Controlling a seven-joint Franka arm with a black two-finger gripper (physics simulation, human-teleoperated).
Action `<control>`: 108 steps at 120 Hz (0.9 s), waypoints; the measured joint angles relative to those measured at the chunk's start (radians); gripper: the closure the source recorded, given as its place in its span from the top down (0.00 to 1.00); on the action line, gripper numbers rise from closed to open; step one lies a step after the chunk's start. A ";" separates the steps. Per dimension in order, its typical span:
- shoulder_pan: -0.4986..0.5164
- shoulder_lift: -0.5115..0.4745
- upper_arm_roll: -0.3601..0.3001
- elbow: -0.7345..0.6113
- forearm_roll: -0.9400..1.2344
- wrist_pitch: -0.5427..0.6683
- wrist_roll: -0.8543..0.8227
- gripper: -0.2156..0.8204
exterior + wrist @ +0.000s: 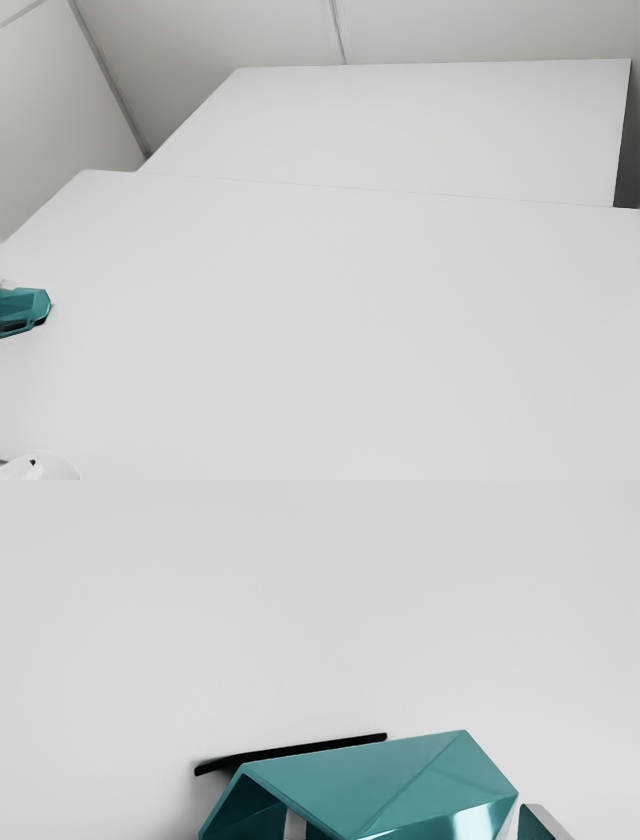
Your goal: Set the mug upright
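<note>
Setting the mug (390,782) upright looks unfinished: it lies on its side at the bottom centre of the wrist view, and at the far left edge of the exterior view, on the white table (350,330). What is left, as I judge it, is to turn it until its mouth faces up and its base bears the weight.

The gripper (419,827) is open, its 2 fingers wide apart: 1 fingertip (296,825) shows at the mouth, the other (547,820) just past the base, with a pale gap beside it. I make out no hold on the mug.

As for containers, the mug is the 1 I can name. Its mouth opens toward the wrist view's lower left; the dark teal inside shows no contents, though the frame's edge hides part. A black bar (300,747), perhaps its handle, runs along its side.
</note>
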 joint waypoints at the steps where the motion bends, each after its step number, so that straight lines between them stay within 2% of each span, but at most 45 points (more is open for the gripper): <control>1: 0.000 0.000 0.000 0.000 -0.001 0.000 -0.001 0.53; 19: -0.001 0.000 0.000 0.000 -0.020 -0.013 -0.015 0.30; 38: 0.002 -0.001 -0.001 -0.001 -0.046 -0.029 -0.028 0.17; 61: 0.001 -0.002 0.000 -0.009 -0.083 -0.050 -0.043 0.09; 108: -0.004 -0.038 0.005 -0.016 -0.076 -0.101 -0.079 0.04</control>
